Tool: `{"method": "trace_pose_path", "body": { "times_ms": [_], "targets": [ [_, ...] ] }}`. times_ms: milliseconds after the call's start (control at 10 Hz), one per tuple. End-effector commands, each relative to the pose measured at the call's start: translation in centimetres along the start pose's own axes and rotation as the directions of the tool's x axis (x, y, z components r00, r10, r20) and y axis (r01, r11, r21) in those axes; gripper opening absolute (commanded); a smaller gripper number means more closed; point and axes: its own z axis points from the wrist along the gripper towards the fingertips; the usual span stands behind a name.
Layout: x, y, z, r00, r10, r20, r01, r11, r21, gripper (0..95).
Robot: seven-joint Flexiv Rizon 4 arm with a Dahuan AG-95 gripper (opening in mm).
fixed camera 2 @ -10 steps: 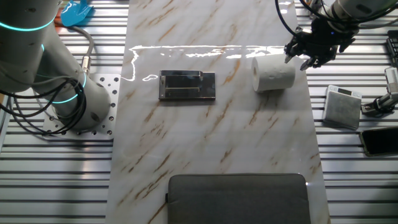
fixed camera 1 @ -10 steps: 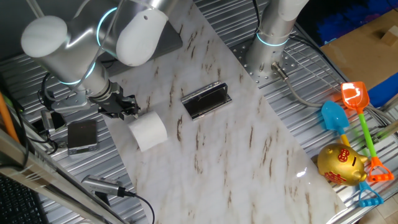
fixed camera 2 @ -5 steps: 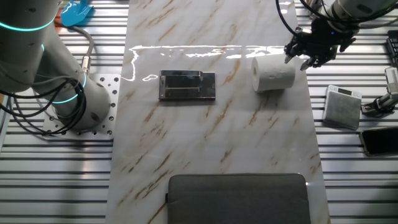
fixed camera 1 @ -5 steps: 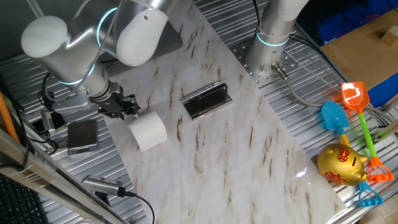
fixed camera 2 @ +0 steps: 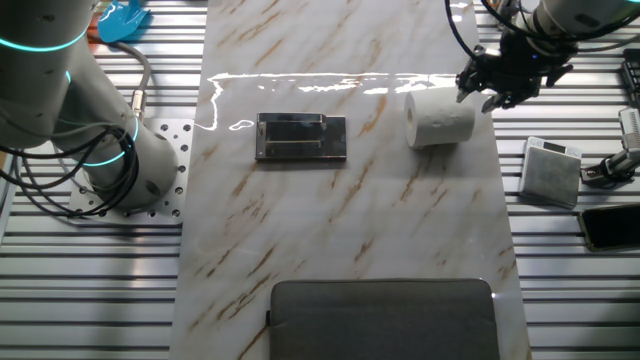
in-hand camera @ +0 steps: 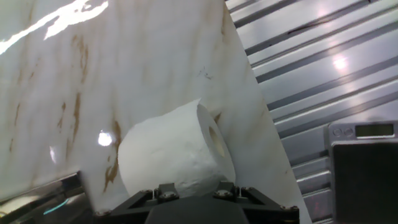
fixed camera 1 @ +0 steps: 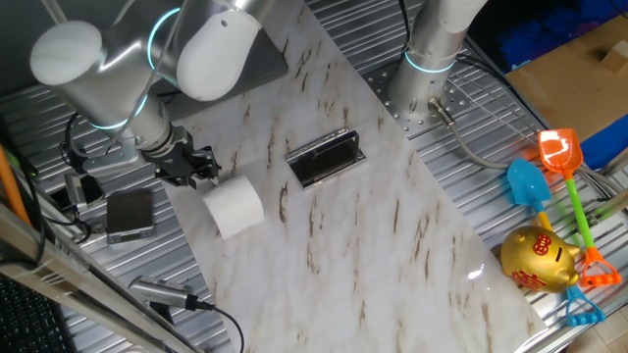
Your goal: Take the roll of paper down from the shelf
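Observation:
The roll of paper (fixed camera 1: 234,207) is white and lies on its side on the marble tabletop, near the table's edge. The other fixed view shows the roll (fixed camera 2: 440,118) with its hollow core facing away from my gripper. The shelf (fixed camera 1: 326,159), small, dark and metal-edged, stands apart near the table's middle, bare on top (fixed camera 2: 301,137). My gripper (fixed camera 1: 203,169) hovers just beside the roll's end (fixed camera 2: 488,92), jaws spread and holding nothing. In the hand view the roll (in-hand camera: 171,152) fills the space right ahead of the gripper (in-hand camera: 191,190), and the fingertips are at the bottom of the frame.
A flat grey box (fixed camera 2: 551,170) sits on the metal slats just past the roll, also seen in the hand view (in-hand camera: 364,162). A large grey mat (fixed camera 2: 385,318) lies at the table's near end. Toys (fixed camera 1: 549,216) and a second arm's base (fixed camera 1: 427,69) stand on the other side.
My gripper has stayed in place beside the roll. The roll and the shelf have not moved.

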Motion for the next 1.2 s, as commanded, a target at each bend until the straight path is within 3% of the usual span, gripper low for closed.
{"method": "trace_pose_path", "body": {
  "times_ms": [100, 400, 600, 1200],
  "targets": [
    [0.0, 0.0, 0.0, 1.000, -0.027, 0.000, 0.027, 1.000, -0.001, 38.0],
    [0.0, 0.0, 0.0, 0.998, -0.059, -0.003, 0.059, 0.998, -0.014, 38.0],
    [-0.4, -0.3, -0.2, 0.995, -0.099, -0.010, 0.098, 0.994, -0.047, 38.0],
    [-2.1, -0.1, 0.1, 0.992, -0.122, 0.030, 0.124, 0.990, -0.069, 38.0]
  ]
}}
